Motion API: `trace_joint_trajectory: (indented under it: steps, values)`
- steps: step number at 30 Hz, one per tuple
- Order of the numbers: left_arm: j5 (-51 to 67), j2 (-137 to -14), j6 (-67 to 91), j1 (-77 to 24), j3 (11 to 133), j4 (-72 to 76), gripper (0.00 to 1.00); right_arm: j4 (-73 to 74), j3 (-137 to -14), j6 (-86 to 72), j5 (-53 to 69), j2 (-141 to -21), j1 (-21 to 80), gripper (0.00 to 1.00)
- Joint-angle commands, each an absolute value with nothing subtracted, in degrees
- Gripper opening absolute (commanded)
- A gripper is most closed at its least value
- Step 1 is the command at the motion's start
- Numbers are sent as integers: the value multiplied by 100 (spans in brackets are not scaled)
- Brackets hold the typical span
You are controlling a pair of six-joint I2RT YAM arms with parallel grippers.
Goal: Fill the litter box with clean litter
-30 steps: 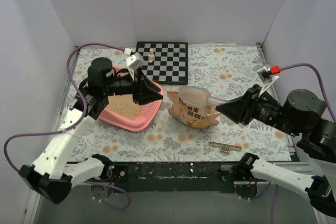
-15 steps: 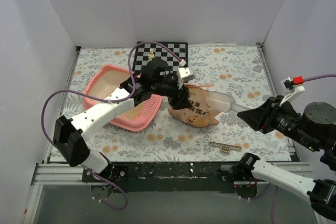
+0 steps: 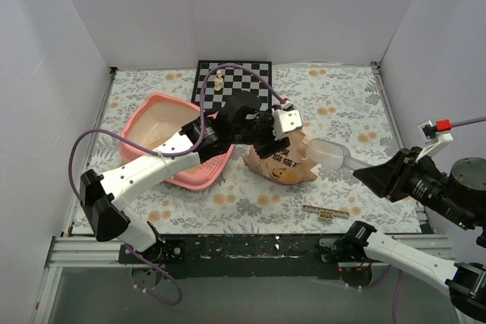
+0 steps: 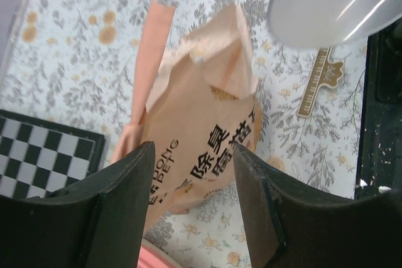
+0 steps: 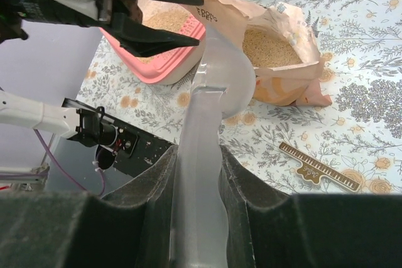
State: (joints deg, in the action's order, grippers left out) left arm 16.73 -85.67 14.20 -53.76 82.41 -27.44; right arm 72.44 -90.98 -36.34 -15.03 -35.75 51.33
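risks first. hovers the left gripper [image 4: 193, 147] half open over the litter bag [image 4: 201, 123], jaws apart on either side of its crumpled top, gripping nothing; whether touching the paper, cannot tell. if closed on that thin flap, could fold the mouth shut or tug the bag over and dump clean litter [image 5: 270, 47] onto the desk [image 3: 342, 104]. crowds the scoop too: clamps the right gripper [image 5: 198, 155] tight on the handle of the clear plastic scoop [image 5: 223, 83], bowl poised just right of the bag's opening and close to the left gripper, so could knock one against the other on the way in. cannot tell whether loaded or empty. stretches the left arm [image 3: 152, 168] across the middle of the litter box [image 3: 156, 115], so could block the carry from bag to box and shake grains off over the gap. finds the litter box toward the left edge of the desk, between near and far edges, just beside the bag at mid-desk, with a tan layer of litter inside in the right wrist view, far from full by the look of it. leaves the chessboard [image 3: 235, 81] with one pale piece [image 3: 219, 79] at the far edge. on the bag, reads chinese print, "除臭" clear enough in the left wrist view, beside latin letters ending in "dong"; the rest cut off by the gripper or too creased to make out.
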Motion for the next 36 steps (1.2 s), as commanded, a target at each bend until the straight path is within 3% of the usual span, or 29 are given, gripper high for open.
trace_joint_trajectory:
  steps: [1,12,27,29,32,36]
  values:
    - [1073,-8358,1142,-5765,9262,-3382,52,7023,-9097,-3700,-1468,-3463,5115,1]
    - [809,-8674,774,-5880,9633,-3911,55,7005,-9245,-3604,-1345,-3515,5142,1]
    - [2074,-9404,1098,-4650,9212,-3613,52,7198,-9229,-3586,-1423,-3638,5256,1]
    - [2170,-9387,1178,-4641,8949,-3437,44,7321,-9141,-3673,-1704,-3682,5300,1]
    - [2302,-9343,1326,-4641,8676,-3305,0,7435,-9053,-3726,-2003,-3805,5414,1]
    - [2303,-8923,1459,-4649,8097,-2972,0,7453,-9097,-3674,-2153,-4060,5563,1]
